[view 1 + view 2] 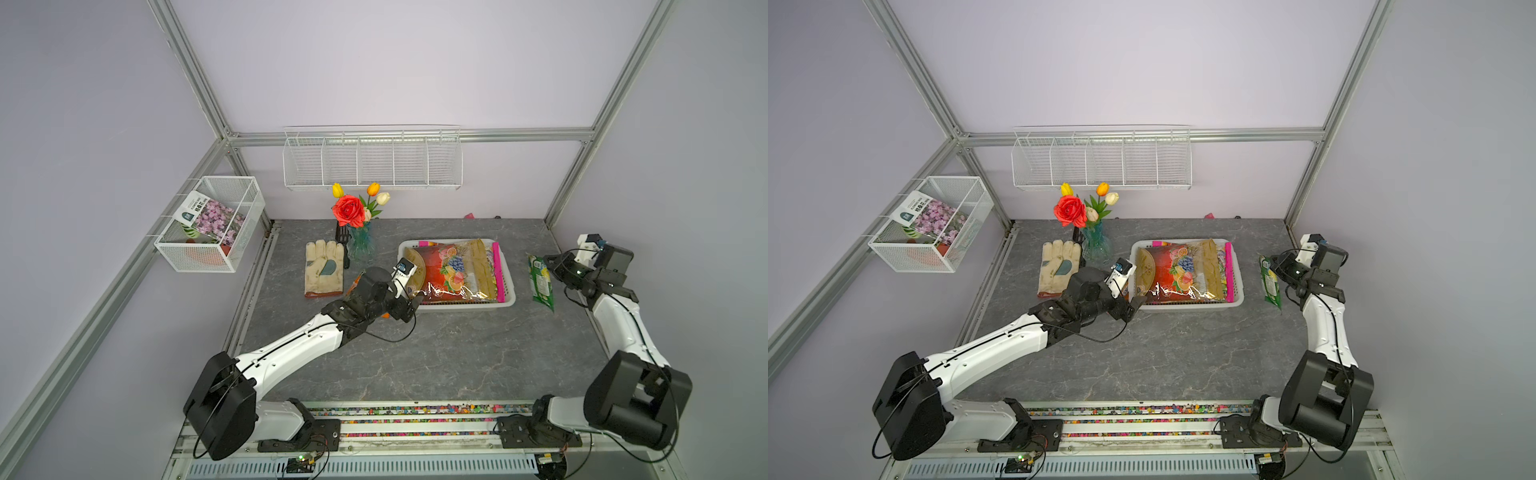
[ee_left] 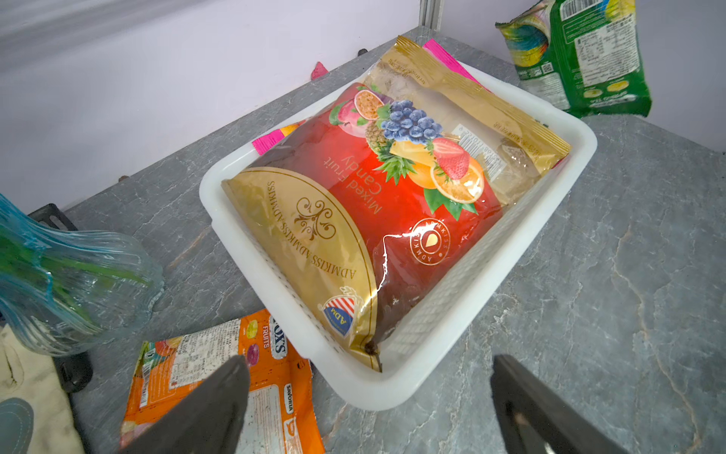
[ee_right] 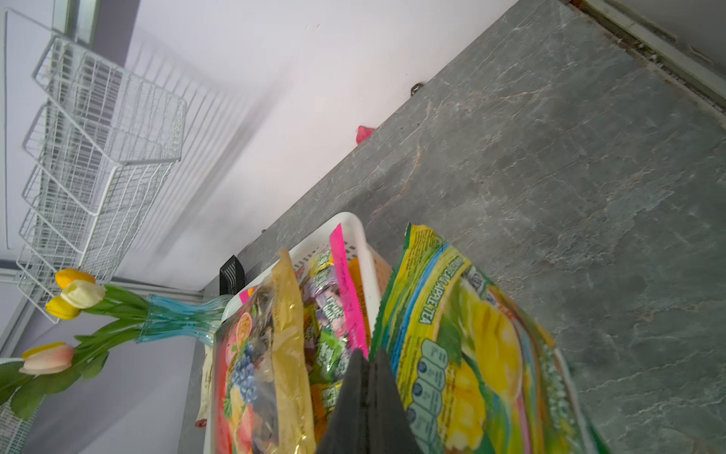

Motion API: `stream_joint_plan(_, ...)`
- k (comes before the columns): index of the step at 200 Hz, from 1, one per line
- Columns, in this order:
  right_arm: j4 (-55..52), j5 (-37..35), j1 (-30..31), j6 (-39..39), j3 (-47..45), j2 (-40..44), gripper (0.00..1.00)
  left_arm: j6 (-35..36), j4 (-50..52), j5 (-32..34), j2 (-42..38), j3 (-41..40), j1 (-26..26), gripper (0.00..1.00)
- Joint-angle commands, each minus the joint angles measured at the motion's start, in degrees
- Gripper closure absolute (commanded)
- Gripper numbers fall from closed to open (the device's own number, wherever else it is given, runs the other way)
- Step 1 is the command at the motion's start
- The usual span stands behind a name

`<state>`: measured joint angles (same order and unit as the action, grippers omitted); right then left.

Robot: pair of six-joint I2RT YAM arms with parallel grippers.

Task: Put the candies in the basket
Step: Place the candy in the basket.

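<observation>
Left tool (image 2: 369,361), spread apart, hangs over orange bag (image 2: 283,393) on counter (image 1: 415,353) at basket's (image 1: 465,306) 8 o'clock, likely for a grab; right tool (image 3: 367,357) clamps green bag (image 1: 541,284) aloft at 3 o'clock, ready to carry in.

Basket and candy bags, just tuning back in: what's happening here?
The basket already holds a big gold-and-red candy bag lying on a magenta one. The right gripper is shut on the edge of the green bag, holding it up beside the basket. The left gripper is open by the basket's near corner, over the orange bag lying on the table. Those two bags are not yet in.
</observation>
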<state>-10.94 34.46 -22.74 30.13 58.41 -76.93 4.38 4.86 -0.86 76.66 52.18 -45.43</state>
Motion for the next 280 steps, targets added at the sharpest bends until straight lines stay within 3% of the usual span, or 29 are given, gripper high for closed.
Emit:
stream_joint_plan(1,-3.67,-1.21,2.47,-1.05,4.03,3.10,1.00,-3.77,1.52,0.97,0.33,2.21,-0.11,0.02)
stream_joint_plan(54,-8.02,-5.97,12.25,-4.95,12.82,3.23,1.00,-6.39,4.47,1.47,1.08,4.34,-0.10,0.02)
stream_joint_plan(115,-5.60,-9.03,27.58,-8.33,17.85,-7.72,1.00,-7.20,3.30,2.92,-0.48,2.59,-0.08,0.01)
stream_joint_plan(155,-4.53,-8.82,34.97,-12.32,14.64,-13.43,1.00,-7.74,3.44,3.66,-1.85,1.37,0.22,0.01)
stream_joint_plan(181,-3.37,-7.82,38.03,-14.33,9.55,-12.05,1.00,-8.68,3.26,3.53,-2.87,0.17,0.97,0.01)
stream_joint_plan(247,-4.15,-3.63,38.58,-16.57,-2.45,-6.32,1.00,-9.37,2.21,1.61,-1.40,0.79,1.33,0.03)
stream_joint_plan(267,-4.74,-4.06,38.54,-17.28,-4.11,-4.33,0.89,-9.84,2.03,1.56,-0.61,1.34,1.33,0.03)
stream_joint_plan(280,-5.68,-5.10,38.47,-17.89,-4.12,-2.88,0.75,-10.18,1.78,1.38,-0.30,1.52,1.36,0.03)
